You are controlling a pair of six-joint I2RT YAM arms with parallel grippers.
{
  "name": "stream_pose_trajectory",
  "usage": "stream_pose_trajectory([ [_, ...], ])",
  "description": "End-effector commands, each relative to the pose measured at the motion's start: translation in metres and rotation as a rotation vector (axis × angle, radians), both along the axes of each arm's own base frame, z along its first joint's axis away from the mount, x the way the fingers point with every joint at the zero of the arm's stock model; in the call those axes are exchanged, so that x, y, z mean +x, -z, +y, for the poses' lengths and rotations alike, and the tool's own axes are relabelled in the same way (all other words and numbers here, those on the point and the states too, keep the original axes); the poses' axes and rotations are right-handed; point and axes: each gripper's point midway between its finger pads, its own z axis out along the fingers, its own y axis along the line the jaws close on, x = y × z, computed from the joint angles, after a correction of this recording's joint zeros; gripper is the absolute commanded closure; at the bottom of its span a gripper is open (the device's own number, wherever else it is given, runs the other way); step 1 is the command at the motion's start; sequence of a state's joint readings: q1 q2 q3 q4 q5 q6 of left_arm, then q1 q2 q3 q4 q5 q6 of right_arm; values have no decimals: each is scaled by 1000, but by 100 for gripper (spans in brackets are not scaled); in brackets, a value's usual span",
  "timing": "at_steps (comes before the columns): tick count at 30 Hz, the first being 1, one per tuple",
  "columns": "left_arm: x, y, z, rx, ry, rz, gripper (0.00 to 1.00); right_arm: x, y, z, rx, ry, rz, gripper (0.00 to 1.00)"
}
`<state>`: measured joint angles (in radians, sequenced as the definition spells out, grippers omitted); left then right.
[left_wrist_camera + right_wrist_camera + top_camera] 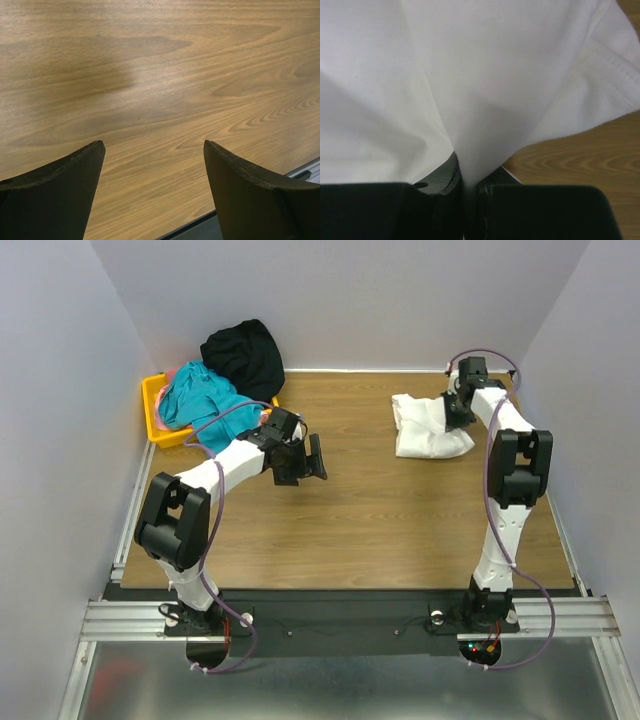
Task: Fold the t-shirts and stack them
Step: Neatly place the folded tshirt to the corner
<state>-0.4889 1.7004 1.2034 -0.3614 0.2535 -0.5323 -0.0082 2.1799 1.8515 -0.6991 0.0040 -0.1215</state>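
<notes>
Shirts, count: four. One white shirt [428,427], one teal shirt [200,395], one black shirt [243,355], and one pink shirt [178,370] of which only a sliver shows.
Bins, count: one yellow bin [153,420].
Arms, count: two, each with one gripper.
White shirt, place: far right part of the table [380,530], in a bunched heap, near the far edge. Wood shows between it and the right edge.
Other shirts, place: heaped in and over the bin at the far left corner. The teal one spills over the bin's rim toward the table. The black one sits at the back of the heap, near the far wall [380,300].
Right gripper [455,408]: pinching a fold at the white shirt's far right side. In the wrist view the cloth [470,75] tents down into the pressed jaws of the gripper [467,186], and a stitched hem lies at the right over wood.
Left gripper [303,458]: spread wide, holding nothing, above the table just right of the bin. Its wrist view shows the gripper [152,145] over bare wood, with a table edge at lower right.
Edges: the bin sits close against the left edge. Walls stand on the left, far and right sides.
Open room: bare wood runs across the middle and the whole near half, between the bin and the white shirt. The two grippers are well apart.
</notes>
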Motion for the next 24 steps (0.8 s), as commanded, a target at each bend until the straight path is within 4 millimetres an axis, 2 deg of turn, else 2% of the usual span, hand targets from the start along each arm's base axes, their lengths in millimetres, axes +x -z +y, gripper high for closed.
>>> stream_pose_trajectory([
  [1, -9, -5, 3, 13, 22, 13, 8, 13, -6, -53, -153, 60, -9, 100],
  [2, -9, -4, 4, 16, 22, 18, 8, 15, -6, -67, -167, 89, -11, 100],
  [4, -12, -4, 5, 20, 15, 34, 8, 20, 2, -82, -183, 111, -1, 100],
  [5, -16, -3, 8, 36, 2, 62, 8, 39, -8, -114, -202, 160, -51, 100],
  [7, -16, -3, 8, 40, -2, 68, 8, 43, -2, -120, -205, 162, -49, 100],
  [8, -17, -1, 10, 49, -7, 80, 8, 53, -12, -130, -206, 177, -85, 100],
  [9, -18, 0, 10, 54, -7, 89, 8, 56, -5, -134, -202, 180, -81, 100],
  [13, -22, 6, 12, 72, -15, 136, 8, 71, -11, -152, -220, 199, -124, 100],
  [14, -23, 8, 12, 76, -13, 144, 8, 71, 0, -158, -223, 207, -108, 100],
  [20, -23, 13, 12, 99, -17, 192, 8, 66, 16, -189, -264, 258, -82, 100],
  [24, -20, 16, 10, 105, -14, 206, 8, 73, 10, -204, -248, 275, -128, 100],
])
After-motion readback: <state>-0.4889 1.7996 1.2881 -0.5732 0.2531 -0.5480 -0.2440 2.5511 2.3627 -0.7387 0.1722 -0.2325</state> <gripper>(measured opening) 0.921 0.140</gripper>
